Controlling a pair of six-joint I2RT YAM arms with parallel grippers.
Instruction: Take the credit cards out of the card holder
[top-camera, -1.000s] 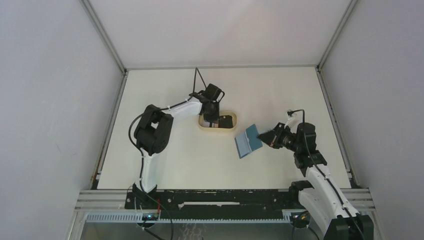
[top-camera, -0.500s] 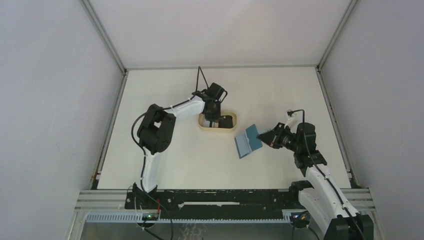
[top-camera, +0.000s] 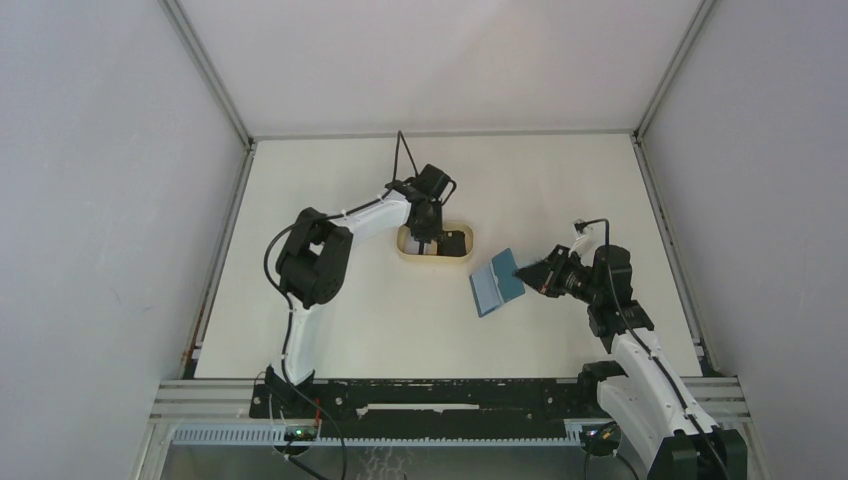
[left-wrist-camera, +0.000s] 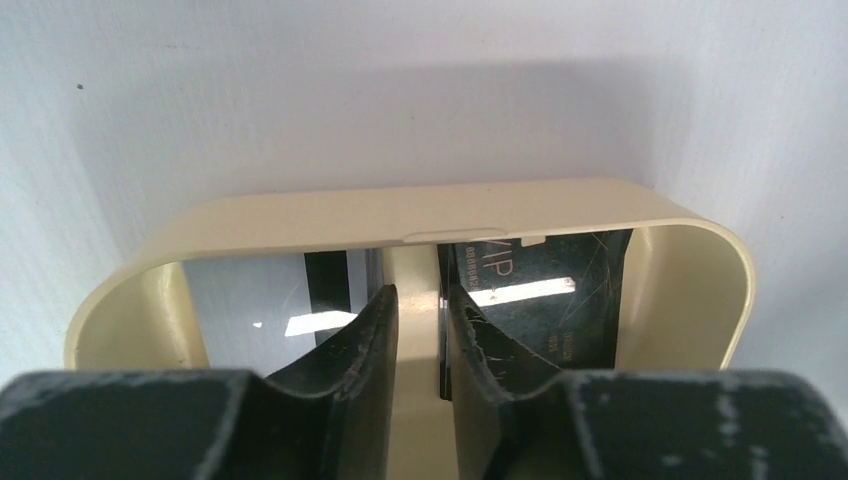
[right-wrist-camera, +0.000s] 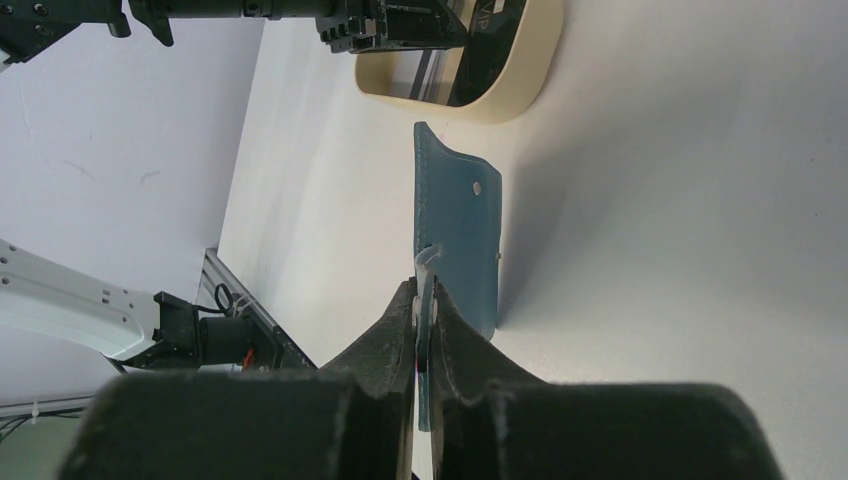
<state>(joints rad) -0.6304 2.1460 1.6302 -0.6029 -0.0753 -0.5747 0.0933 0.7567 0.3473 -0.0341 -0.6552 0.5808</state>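
Observation:
The teal card holder (top-camera: 496, 282) is held open above the table, and my right gripper (top-camera: 527, 270) is shut on its right edge. In the right wrist view the card holder (right-wrist-camera: 458, 230) runs away from the right gripper (right-wrist-camera: 424, 295), pinched between both fingers. My left gripper (top-camera: 427, 238) hangs inside the tan tray (top-camera: 436, 257). In the left wrist view the left gripper (left-wrist-camera: 418, 300) is open a little, with only bare tray floor in the gap. A black credit card (left-wrist-camera: 540, 300) lies to its right and a pale card (left-wrist-camera: 250, 300) to its left, both in the tray (left-wrist-camera: 400, 215).
The tan oval tray (right-wrist-camera: 505, 88) sits just beyond the card holder, about a hand's width to its upper left. Grey walls close in the table on three sides. The arm bases and a black rail line the near edge.
The left gripper shifted slightly over the tray, then its jaws parted a little. The right gripper and the card holder have stayed in place.

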